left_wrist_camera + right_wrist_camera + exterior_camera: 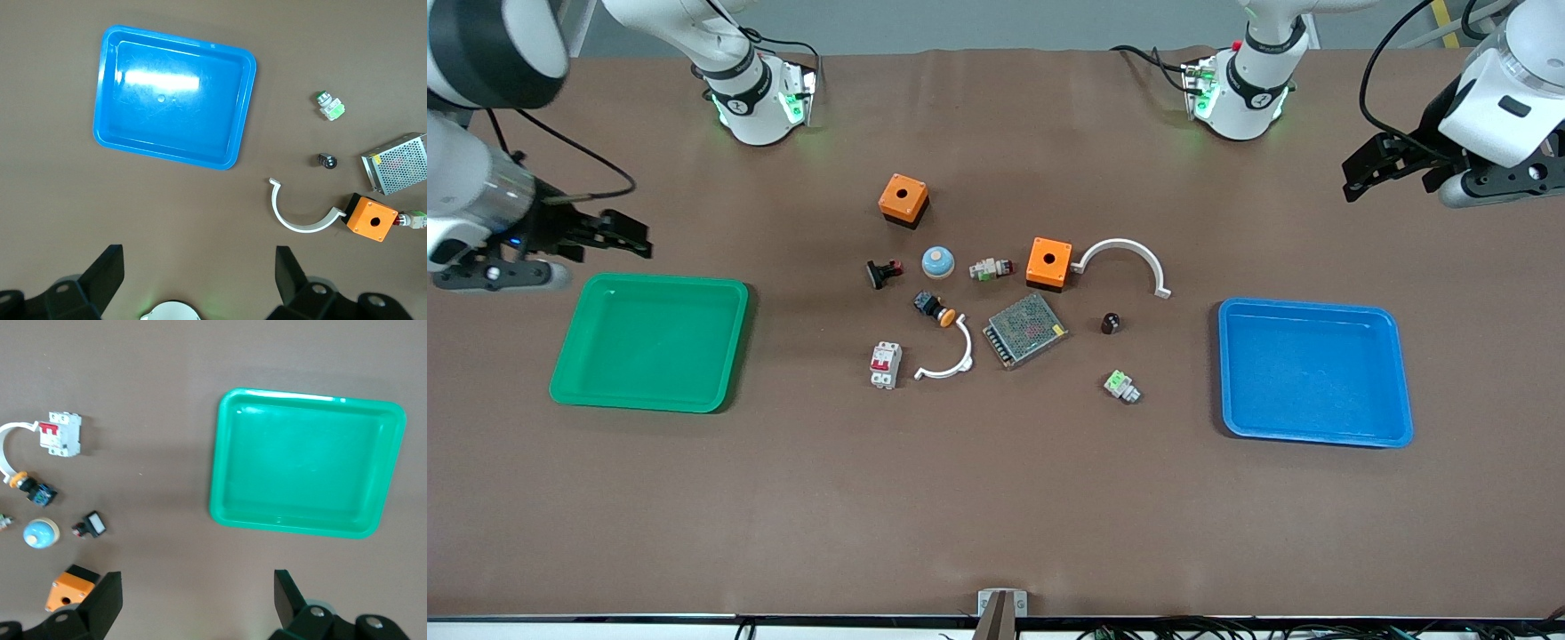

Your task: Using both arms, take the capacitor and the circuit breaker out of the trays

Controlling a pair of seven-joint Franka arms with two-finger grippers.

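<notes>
The capacitor (1110, 323), a tiny black cylinder, stands on the brown table between the mesh box and the blue tray (1307, 308); it also shows in the left wrist view (327, 161). The breaker (886, 364), a white block with red levers, lies nearer the green tray (649, 281) and shows in the right wrist view (61, 433). My left gripper (1362, 175) hangs open and empty in the air at the left arm's end of the table. My right gripper (633, 238) hangs open and empty high above the green tray's far rim.
In the middle lie two orange boxes (903, 200) (1048, 262), a mesh power supply (1024, 330), two white arcs (1125, 258) (951, 360), a blue dome (937, 261), an orange-capped push button (935, 308), a black clip (882, 272) and two small green-and-white parts (1121, 386) (991, 268). Both trays hold nothing.
</notes>
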